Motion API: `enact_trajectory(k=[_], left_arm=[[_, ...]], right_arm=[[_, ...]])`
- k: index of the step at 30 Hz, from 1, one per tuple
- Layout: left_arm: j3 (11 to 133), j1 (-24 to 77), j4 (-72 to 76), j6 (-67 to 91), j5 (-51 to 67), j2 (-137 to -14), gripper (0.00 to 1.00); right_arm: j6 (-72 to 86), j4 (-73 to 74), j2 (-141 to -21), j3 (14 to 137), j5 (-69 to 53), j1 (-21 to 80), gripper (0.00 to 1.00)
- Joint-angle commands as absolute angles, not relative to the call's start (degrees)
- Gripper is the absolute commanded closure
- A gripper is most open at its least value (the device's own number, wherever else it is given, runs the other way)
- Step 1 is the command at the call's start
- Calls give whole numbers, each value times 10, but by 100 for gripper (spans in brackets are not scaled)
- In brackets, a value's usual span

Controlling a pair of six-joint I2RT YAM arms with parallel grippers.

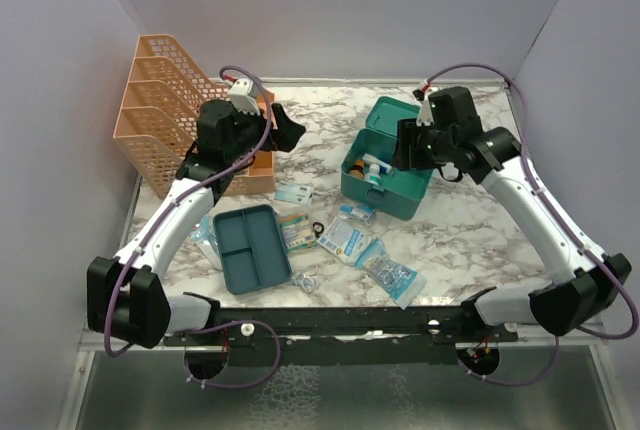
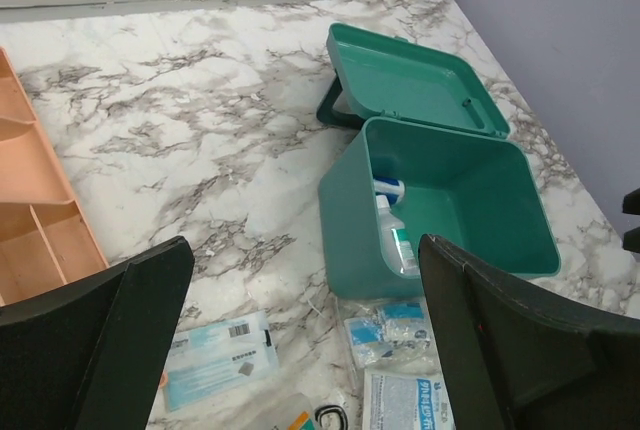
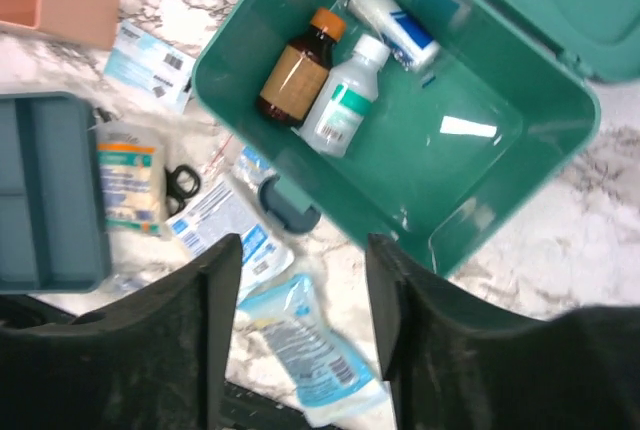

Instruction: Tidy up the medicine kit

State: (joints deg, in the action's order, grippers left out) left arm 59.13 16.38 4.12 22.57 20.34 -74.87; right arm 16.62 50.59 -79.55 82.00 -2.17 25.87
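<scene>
Marble-patterned white tabletop (image 1: 330,140) carried the teal, rounded-corner, plastic medicine kit (image 1: 385,175) on its right half. The kit's mouth faced up, its lid was thrown back toward the far wall, and its long axis ran roughly left to right, slightly skewed. Left gripper (image 2: 305,245) gaped wide, empty; right gripper (image 3: 300,245) hung over the kit, jaws partly apart, holding nothing.
</scene>
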Motion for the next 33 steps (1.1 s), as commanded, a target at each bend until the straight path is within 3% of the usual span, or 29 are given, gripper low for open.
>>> enact_trajectory(k=[1, 10, 22, 33], left_arm=[[579, 177, 38, 206, 218, -708, 1], [501, 293, 40, 225, 270, -669, 5], [404, 477, 71, 246, 234, -712, 38], [403, 537, 103, 254, 187, -847, 54]], right_arm=[[231, 592, -725, 814, 1, 257, 44], [371, 640, -611, 690, -20, 257, 41], [494, 590, -473, 542, -11, 258, 44], [499, 539, -429, 507, -10, 258, 47]])
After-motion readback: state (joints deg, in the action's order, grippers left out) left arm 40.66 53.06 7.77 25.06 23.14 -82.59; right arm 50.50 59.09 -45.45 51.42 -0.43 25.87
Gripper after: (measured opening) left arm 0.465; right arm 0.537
